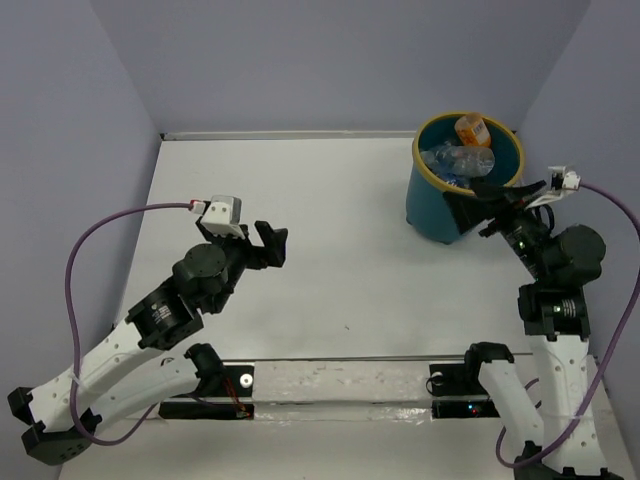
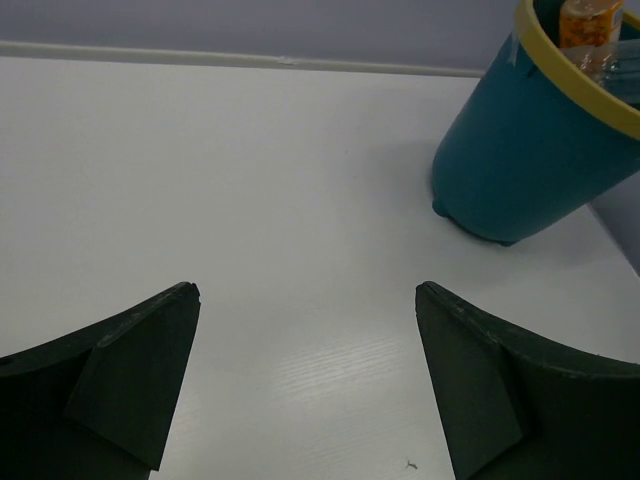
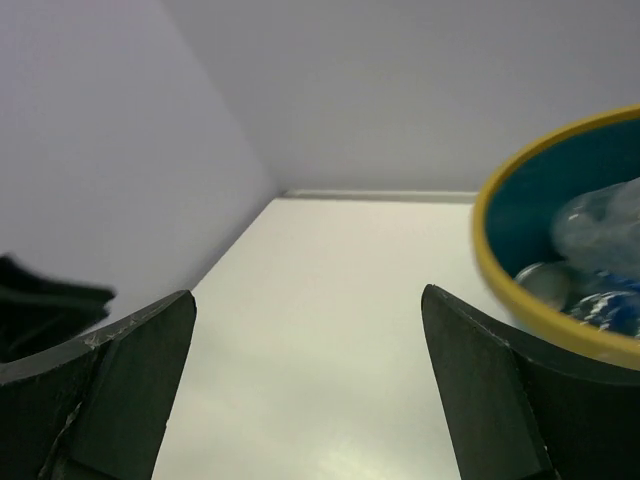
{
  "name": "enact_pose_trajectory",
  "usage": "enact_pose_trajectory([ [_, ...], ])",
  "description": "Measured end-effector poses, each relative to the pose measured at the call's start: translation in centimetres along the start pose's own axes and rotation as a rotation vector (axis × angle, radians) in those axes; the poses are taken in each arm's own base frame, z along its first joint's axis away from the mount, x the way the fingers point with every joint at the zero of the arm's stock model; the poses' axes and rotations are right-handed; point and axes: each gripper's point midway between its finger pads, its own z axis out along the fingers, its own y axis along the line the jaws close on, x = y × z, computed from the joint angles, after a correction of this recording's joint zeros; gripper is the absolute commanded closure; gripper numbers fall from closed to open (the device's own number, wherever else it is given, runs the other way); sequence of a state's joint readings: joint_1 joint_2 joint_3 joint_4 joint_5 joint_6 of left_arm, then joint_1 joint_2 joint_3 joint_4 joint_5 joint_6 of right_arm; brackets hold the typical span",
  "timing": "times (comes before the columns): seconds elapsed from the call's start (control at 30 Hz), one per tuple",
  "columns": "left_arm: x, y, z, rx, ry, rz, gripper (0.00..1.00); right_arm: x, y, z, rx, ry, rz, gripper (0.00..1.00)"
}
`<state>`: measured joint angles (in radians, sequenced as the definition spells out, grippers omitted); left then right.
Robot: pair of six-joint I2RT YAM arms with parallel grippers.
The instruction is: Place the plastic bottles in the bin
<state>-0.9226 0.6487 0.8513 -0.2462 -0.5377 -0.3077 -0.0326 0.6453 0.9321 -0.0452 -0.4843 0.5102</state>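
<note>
— Two wide-spread pairs, gripping nothing. Right fingers (image 3: 500, 400) just beside the bin (image 1: 430, 215) at its yellow rim; left fingers (image 2: 120, 380) over the tabletop (image 1: 340, 260), well apart from the bin.
— And the plastic bottles (image 1: 458, 160)?
— Heaped inside the bin, short orange one (image 1: 472, 128) at the far wall. Seemingly none loose on the tabletop; can't vouch for spots hidden behind the arms (image 1: 130, 345).
— How to finish cleanly?
— Lift clear of the rim, swing away without nudging the bin.
</note>
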Motion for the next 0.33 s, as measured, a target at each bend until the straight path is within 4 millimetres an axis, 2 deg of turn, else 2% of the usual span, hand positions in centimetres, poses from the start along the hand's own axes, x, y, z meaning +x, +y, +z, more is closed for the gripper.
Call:
enact_pose_trajectory([
  [0.13, -1.9, -0.7, -0.7, 0.046, -0.055, -0.044, 0.01, 3.5, 4.1, -4.0, -0.204, 0.059, 0.027, 0.0],
  [0.17, -2.4, -0.8, -1.0, 0.057, -0.071, -0.057, 0.01, 3.9, 4.7, -4.7, -0.227, 0.06, 0.025, 0.0],
  [0.23, -3.2, -0.9, -1.5, 0.077, -0.1, -0.08, 0.01, 4.1, 6.7, -6.9, -0.301, 0.038, -0.009, 0.0],
  [0.33, -4.8, -1.4, -2.4, 0.122, -0.153, -0.125, 0.01, 3.6, 8.4, -8.8, -0.349, -0.013, -0.057, 0.0],
])
